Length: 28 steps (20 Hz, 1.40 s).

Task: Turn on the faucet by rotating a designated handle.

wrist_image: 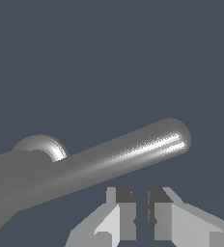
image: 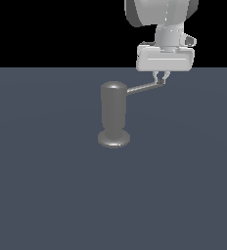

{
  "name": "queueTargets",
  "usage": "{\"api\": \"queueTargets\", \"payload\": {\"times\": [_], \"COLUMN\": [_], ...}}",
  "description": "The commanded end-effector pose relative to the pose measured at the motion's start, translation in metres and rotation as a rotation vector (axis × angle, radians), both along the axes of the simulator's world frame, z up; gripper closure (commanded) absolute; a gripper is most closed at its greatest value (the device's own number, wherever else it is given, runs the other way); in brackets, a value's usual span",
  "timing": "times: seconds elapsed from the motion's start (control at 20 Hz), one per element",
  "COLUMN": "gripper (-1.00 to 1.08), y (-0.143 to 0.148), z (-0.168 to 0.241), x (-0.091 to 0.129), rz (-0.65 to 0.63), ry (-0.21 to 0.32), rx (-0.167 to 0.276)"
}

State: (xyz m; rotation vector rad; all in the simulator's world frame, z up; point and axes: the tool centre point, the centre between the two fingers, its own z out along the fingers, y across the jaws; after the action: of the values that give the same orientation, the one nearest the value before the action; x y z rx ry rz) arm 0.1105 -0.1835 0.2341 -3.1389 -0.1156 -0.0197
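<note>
Gripper nearly closed, narrow gap, holding nothing, at tip of handle; faucet upright. No readable markings.

floor: flat slate-blue surface | backdrop: plain black

No text, label, brand, number or sign can be read in either view. The faucet, its handle, the fingers and the counter all show plain, unmarked surfaces.
</note>
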Motion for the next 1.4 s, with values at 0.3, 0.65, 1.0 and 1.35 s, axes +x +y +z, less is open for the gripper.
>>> {"api": "queueTargets", "payload": {"times": [0.3,0.65,1.0,1.35], "gripper": [1.08,1.08,1.08,1.08], "y": [0.006,0.007,0.009,0.010], "z": [-0.008,-0.010,-0.011,-0.012], "x": [0.022,0.036,0.049,0.061], "rz": [0.000,-0.003,-0.006,-0.009], "ry": [0.005,0.007,0.009,0.011], "rx": [0.001,0.000,0.000,0.000]}}
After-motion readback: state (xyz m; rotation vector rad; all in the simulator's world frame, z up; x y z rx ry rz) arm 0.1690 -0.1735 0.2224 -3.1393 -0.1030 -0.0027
